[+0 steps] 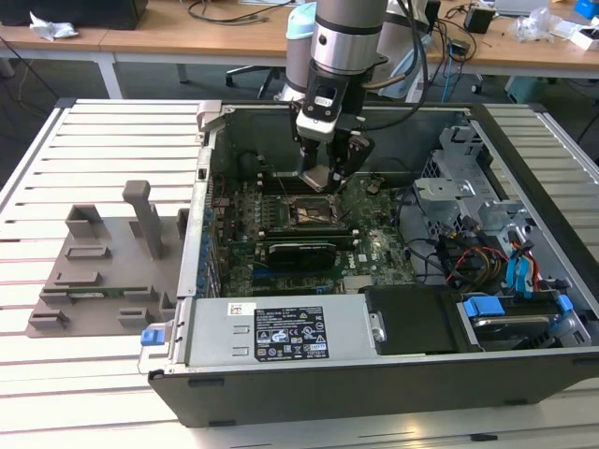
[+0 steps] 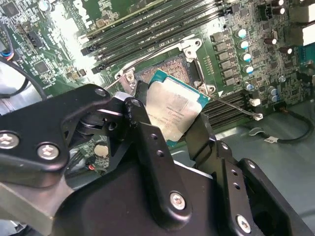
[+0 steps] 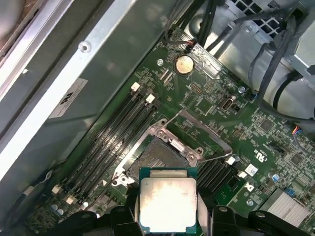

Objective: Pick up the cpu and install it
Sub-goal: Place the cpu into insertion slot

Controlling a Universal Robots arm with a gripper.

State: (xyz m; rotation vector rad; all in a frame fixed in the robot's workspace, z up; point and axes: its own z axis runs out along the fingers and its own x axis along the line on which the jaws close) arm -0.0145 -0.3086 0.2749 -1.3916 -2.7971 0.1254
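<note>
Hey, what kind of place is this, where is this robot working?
Probably a robotics lab or test workshop: an open computer case lies on a slatted metal bench, cable-strewn desks stand behind, and the arm's tool holds a cpu over the motherboard.

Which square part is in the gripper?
The cpu, silvery-topped, clamped in the gripper; the dark socket sits open on the motherboard.

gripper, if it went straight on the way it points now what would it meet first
Most likely the open socket on the motherboard. The gripper holds the cpu over it, so the cpu would land first. The remaining gap is hard to judge.
</note>
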